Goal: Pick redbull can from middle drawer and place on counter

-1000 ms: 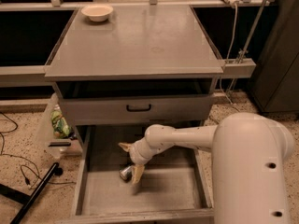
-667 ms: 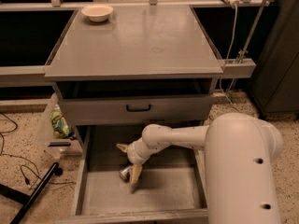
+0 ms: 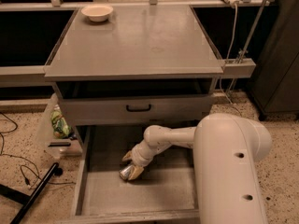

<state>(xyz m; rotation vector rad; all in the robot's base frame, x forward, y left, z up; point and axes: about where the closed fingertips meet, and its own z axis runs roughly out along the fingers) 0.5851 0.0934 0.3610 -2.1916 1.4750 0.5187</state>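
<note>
Claw low down — arm outstretched

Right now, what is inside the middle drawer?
The redbull can lies on the middle drawer floor, with the pincer at it, covering part of it. The drawer's rear is hidden under the upper drawer front.

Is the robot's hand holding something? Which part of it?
Yes. The gripper holds the can around its side, between the jaws, down in the drawer.

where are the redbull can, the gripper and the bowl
redbull can (image 3: 124,172): camera view, on its shiny silver end
gripper (image 3: 131,165): camera view, its tip, low in the middle drawer (image 3: 140,192)
bowl (image 3: 97,17): camera view, on its front wall
</note>
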